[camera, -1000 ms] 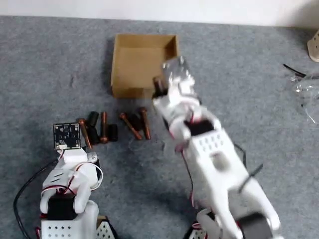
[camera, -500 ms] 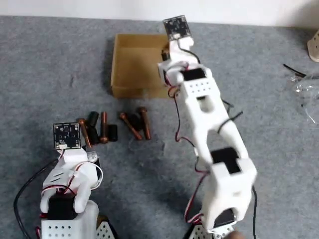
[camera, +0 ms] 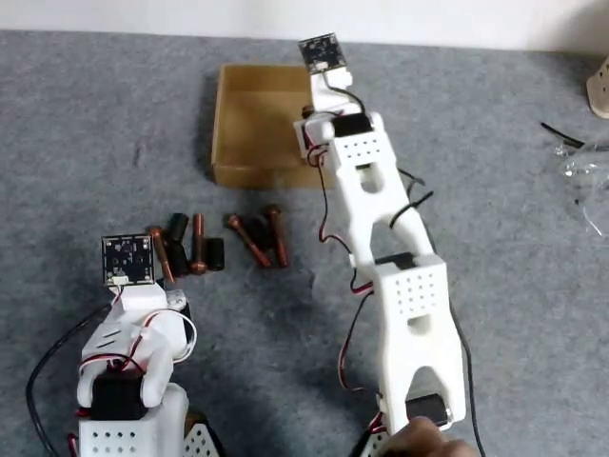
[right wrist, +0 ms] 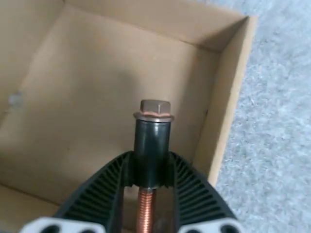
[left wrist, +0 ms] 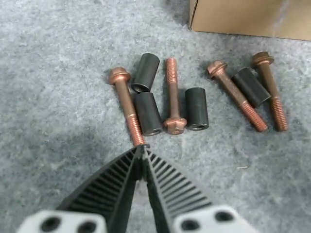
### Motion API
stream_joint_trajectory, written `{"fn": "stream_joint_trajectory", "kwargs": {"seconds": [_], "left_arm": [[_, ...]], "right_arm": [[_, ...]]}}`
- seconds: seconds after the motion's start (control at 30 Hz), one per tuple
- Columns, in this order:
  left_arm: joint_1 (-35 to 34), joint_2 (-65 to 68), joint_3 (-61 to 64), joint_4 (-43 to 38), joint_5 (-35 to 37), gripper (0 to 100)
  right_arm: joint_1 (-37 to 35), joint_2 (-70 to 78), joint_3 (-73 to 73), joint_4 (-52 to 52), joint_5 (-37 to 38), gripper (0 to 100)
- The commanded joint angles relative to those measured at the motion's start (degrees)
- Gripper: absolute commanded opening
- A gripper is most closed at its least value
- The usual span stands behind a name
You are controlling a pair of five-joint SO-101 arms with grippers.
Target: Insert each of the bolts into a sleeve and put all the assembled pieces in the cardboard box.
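My right gripper (right wrist: 151,167) is clamped on a black sleeve (right wrist: 152,141) with a bolt (right wrist: 155,108) through it. It holds them above the floor of the cardboard box (right wrist: 228,92), close to one side wall. I grip the sleeve only, so I judge the bolt can slide out when I tilt. A release so near the wall may send the piece over the rim onto the worktop (camera: 495,171). My left gripper (left wrist: 142,154) is closed on nothing, its tip just beside one of the loose bolts (left wrist: 129,107). A small push there could scatter them and the loose sleeves (left wrist: 146,73).
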Motion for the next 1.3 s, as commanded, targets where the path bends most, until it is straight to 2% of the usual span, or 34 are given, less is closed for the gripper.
{"fn": "stream_joint_trajectory", "kwargs": {"seconds": [0.0,0.13,0.33,0.4,0.7,0.97,1.13,1.2,1.27], "left_arm": [[-0.7,-0.7,-0.2,-1.2,-0.2,0],[-0.7,-0.7,-0.1,-1.2,-0.2,0],[-0.7,-0.7,-0.1,-1.2,-0.3,0],[-0.7,-0.7,-0.1,-1.2,-0.3,0],[-0.7,-0.7,-0.1,-1.2,-0.3,0],[-0.7,-0.6,1.8,-4.7,-0.1,0],[-0.7,-0.6,1.8,-4.7,-0.2,0],[-0.7,-0.6,1.7,-4.7,-0.2,0],[-0.7,-0.6,1.6,-4.7,-0.2,0]], "right_arm": [[0.7,0.3,-8.0,1.0,0.6,1.0],[0.7,2.6,-11.8,4.0,0.6,2.8],[1.1,3.5,-15.1,8.0,0.6,23.2],[1.4,3.5,-15.3,8.3,0.6,27.2],[2.9,2.8,-18.2,11.2,0.2,27.6],[0.1,2.5,-41.6,29.5,0.2,27.6],[-5.2,2.1,-58.4,43.4,0.1,27.6],[-7.3,1.2,-58.2,47.3,-0.4,27.6],[-7.7,-0.2,-56.1,47.2,-4.2,27.6]]}}
